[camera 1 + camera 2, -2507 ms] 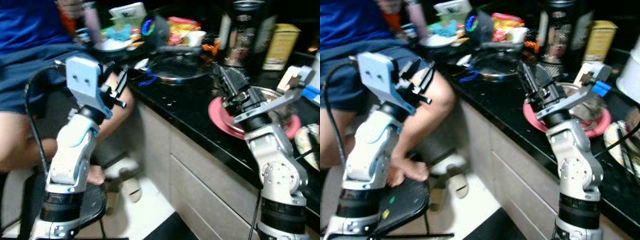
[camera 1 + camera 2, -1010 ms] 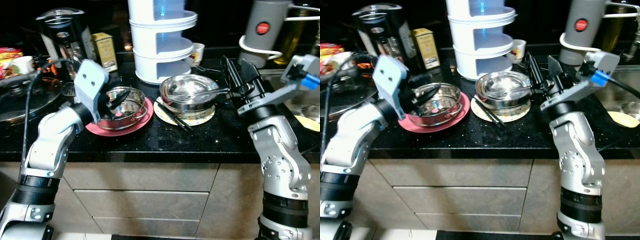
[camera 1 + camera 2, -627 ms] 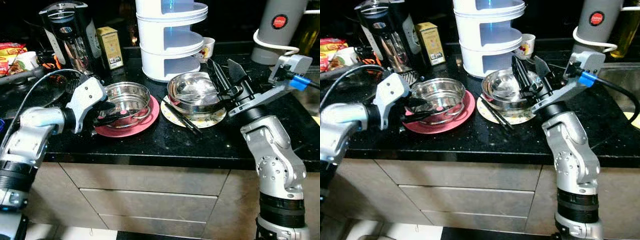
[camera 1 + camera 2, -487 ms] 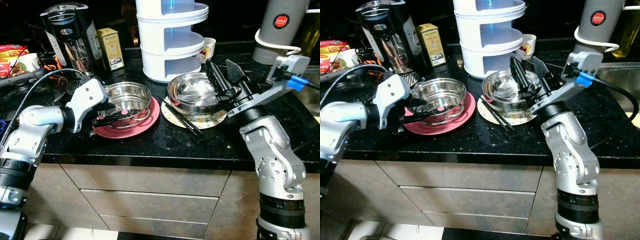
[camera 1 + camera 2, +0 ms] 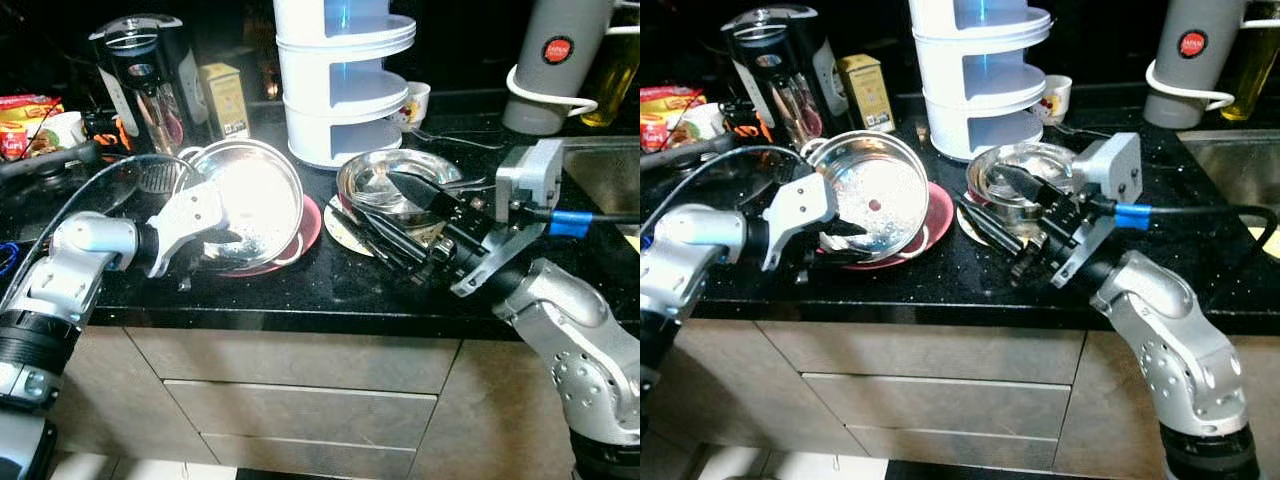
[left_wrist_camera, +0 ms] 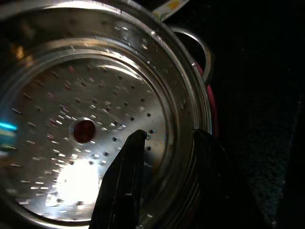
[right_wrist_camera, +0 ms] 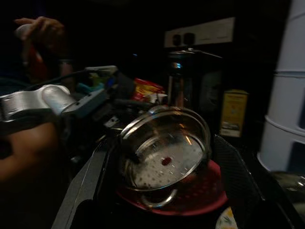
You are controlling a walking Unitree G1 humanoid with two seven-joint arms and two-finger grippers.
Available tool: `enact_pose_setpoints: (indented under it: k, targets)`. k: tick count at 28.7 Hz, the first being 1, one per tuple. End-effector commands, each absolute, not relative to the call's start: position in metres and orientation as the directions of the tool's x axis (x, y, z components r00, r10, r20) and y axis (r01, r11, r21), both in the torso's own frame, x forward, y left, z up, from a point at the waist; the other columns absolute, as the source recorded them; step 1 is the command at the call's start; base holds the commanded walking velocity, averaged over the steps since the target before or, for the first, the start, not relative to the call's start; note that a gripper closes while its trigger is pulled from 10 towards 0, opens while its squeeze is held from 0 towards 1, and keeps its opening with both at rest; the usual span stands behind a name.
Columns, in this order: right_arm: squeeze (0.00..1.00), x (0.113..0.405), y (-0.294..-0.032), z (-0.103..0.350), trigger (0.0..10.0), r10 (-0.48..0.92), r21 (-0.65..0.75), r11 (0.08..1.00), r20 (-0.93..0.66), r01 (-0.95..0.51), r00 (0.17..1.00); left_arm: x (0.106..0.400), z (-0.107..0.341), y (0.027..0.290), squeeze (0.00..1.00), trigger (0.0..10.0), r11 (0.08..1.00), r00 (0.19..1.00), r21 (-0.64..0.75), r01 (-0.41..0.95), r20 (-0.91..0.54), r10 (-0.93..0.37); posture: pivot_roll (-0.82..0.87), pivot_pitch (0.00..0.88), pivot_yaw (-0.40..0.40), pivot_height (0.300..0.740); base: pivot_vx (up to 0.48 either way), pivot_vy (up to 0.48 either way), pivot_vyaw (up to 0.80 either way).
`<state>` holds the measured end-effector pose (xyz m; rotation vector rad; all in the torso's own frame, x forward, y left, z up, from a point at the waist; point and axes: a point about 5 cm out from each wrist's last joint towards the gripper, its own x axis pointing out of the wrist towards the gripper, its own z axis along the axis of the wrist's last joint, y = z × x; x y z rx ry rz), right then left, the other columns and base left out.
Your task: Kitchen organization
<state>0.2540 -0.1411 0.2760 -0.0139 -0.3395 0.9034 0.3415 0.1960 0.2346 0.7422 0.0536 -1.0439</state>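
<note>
**Steel strainer bowl tilted up on its rim**

Strainer bowl (image 5: 872, 195) stands tilted over red plate (image 5: 936, 212) on table (image 5: 330, 290). Left gripper (image 6: 164, 157) straddles its rim, jaws apart. Thin, stiff, probably light and slippery; rim is best hold. Right gripper (image 5: 1030, 238) hovers, jaws spread.

1. The counter's front strip (image 5: 300, 300) is left bare.
2. The back is blocked by the white tiered stand (image 5: 345, 80) and coffee maker (image 5: 140, 70).
3. The middle is crowded by the tilted steel pot (image 5: 250, 200) and steel bowl (image 5: 395, 185).
</note>
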Motion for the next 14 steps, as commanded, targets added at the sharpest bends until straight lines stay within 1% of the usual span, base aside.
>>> enact_pose_setpoints:
  k: [1, 3, 7, 14]
  targets:
    - [0.0, 0.25, -0.137, 0.277, 10.0, 0.79, -0.15, 0.597, 0.281, -0.788, 0.545, 0.341, 0.235, 0.199, 0.0, 10.0, 0.267, 0.528, 0.545, 0.795, -0.404, -0.747, -0.09, 0.0, 0.08, 0.74, 0.0, 0.0, 0.0]
    - [0.0, 0.249, -0.135, 0.277, 10.0, 0.794, -0.148, 0.591, 0.281, -0.793, 0.539, 0.342, 0.237, 0.199, 0.0, 10.0, 0.272, 0.536, 0.555, 0.786, -0.393, -0.747, -0.09, 0.0, 0.08, 0.74, 0.0, 0.0, 0.0]
    - [0.0, 0.245, -0.131, 0.275, 10.0, 0.815, -0.139, 0.558, 0.274, -0.818, 0.51, 0.346, 0.252, 0.2, 0.0, 10.0, 0.313, 0.584, 0.601, 0.735, -0.327, -0.743, -0.09, 0.0, 0.081, 0.74, 0.0, 0.0, 0.0]
    - [0.0, 0.242, -0.13, 0.273, 10.0, 0.836, -0.135, 0.529, 0.249, -0.837, 0.489, 0.338, 0.267, 0.198, 0.0, 10.0, 0.274, 0.546, 0.609, 0.744, -0.319, -0.774, -0.09, 0.0, 0.077, 0.74, 0.0, 0.0, 0.0]
